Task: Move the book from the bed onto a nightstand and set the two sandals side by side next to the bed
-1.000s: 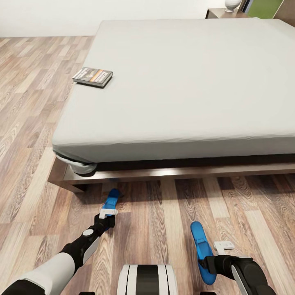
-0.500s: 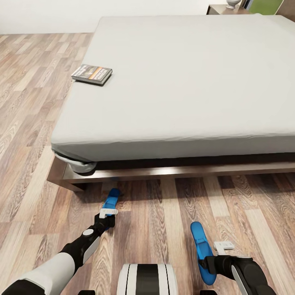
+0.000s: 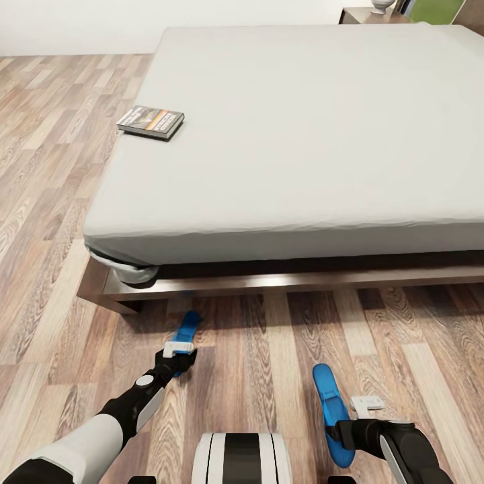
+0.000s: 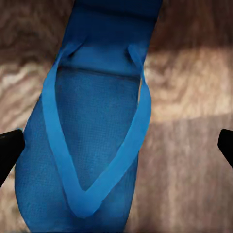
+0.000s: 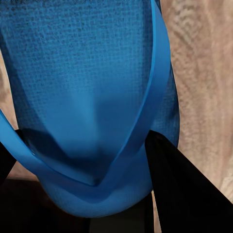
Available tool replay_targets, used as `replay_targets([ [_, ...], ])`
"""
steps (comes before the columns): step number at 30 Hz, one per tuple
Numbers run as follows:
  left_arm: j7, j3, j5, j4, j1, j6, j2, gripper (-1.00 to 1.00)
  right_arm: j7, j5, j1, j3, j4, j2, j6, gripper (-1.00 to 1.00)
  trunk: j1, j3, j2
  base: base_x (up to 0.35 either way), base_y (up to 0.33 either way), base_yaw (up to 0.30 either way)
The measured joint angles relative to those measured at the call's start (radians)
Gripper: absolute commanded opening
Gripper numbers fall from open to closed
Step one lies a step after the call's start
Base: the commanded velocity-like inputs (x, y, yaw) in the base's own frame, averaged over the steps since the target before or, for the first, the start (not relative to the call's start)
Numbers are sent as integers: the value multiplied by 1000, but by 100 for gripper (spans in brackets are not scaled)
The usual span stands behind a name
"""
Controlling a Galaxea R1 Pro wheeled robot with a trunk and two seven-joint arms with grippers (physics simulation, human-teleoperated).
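Blue sandals: two bright flip-flops on the wood-plank floor (image 3: 54, 202), near the foot of the bed (image 3: 296, 134). The left sandal (image 3: 185, 329) lies just short of the bed frame; the right sandal (image 3: 331, 411) sits nearer the robot and further right, so the two are well apart, not yet side by side.

Left gripper (image 3: 178, 349): released, fingers spread wide. In the left wrist view the left dark fingertip is right against the sandal's left edge; only the right one stands clear.

Right gripper (image 3: 343, 433): clenched on the near end of the right sandal; the wrist view shows dark fingers (image 5: 179, 189) pressed against the blue sole (image 5: 87, 97).

What changed: half a second ago the left sandal lay straighter; now it has swung slightly, its far tip pointing more to the right. The camera view matches.

Meaning: probably the left sandal has just been set down or nudged into place, leaving the right one to be brought alongside.

Book (image 3: 151, 122): on the mattress near the left edge, untouched.

Nightstand (image 3: 359, 15): far right corner, beyond the bed.
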Motion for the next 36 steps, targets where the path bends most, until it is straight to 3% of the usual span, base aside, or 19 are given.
replay_targets([
  [24, 0, 0, 1, 0, 0, 7, -4, 100, -1, 0, 0, 0, 1, 0, -1, -100, 0, 0, 0, 0, 0, 0],
  [31, 0, 0, 0, 1, 0, 14, -6, 100, -1, 0, 0, 0, 2, -1, -1, -100, -3, 27, 2, 0, 0, 0],
  [36, 0, 0, 0, 1, 0, 14, -6, 100, -1, 0, 0, 1, 2, -1, -1, -100, -3, 27, 2, 0, 0, 0],
])
